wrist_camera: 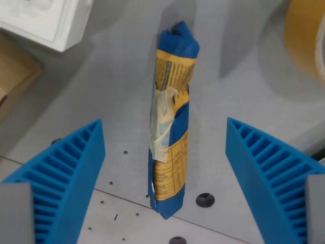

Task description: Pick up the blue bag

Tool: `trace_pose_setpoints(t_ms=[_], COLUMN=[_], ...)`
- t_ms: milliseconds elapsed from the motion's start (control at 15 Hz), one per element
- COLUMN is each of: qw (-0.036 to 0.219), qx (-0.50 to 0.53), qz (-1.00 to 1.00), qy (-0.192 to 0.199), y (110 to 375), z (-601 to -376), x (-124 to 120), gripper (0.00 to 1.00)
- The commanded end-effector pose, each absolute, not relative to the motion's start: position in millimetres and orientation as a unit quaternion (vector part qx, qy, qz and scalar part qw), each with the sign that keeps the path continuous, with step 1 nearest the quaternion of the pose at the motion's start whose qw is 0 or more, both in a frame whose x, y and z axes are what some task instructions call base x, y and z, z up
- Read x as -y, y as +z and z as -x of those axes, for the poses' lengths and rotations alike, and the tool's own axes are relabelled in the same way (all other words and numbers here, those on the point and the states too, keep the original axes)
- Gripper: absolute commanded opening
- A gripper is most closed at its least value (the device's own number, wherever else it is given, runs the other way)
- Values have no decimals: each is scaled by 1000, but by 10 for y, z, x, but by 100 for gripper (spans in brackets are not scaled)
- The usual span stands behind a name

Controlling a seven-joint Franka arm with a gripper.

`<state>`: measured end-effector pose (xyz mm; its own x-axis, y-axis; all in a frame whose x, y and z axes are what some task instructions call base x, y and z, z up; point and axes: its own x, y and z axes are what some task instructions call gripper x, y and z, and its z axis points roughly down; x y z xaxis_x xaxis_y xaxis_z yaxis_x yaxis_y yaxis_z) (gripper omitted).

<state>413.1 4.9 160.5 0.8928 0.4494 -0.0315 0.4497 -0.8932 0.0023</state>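
- Grey tabletop fills most of the wrist view, with small drilled holes and a couple of dark screw heads near the bottom edge.
- The blue bag lies on it, rolled into a long narrow bundle that runs from the upper middle of the view down to the lower middle, slightly tilted.
- Yellow printed panels show on the roll, and a strip of pale tape is wrapped around its middle.
- The gripper hangs above the bag with its two ribbed blue fingers spread wide apart, one at the wrist view's left and one at the wrist view's right.
- The lower half of the bag sits in the gap between the fingers, roughly centred, touching neither one.
- The camera looks steeply down, so the arm's wrist points toward the tabletop over the bag.
- A white moulded object sits at the top left corner, well apart from the bag.
- A tan, cardboard-like shape lies just below it at the left edge.
- A blurred yellowish rounded object occupies the top right corner.
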Motion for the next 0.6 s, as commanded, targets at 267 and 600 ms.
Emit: trace_pose_setpoints(t_ms=[267, 600], qw=[32, 31], qx=[-254, -251], qz=[-966, -967], qy=[31, 31], y=[1519, 1526], z=[-4087, -4065], x=[-73, -79], gripper=[100, 100])
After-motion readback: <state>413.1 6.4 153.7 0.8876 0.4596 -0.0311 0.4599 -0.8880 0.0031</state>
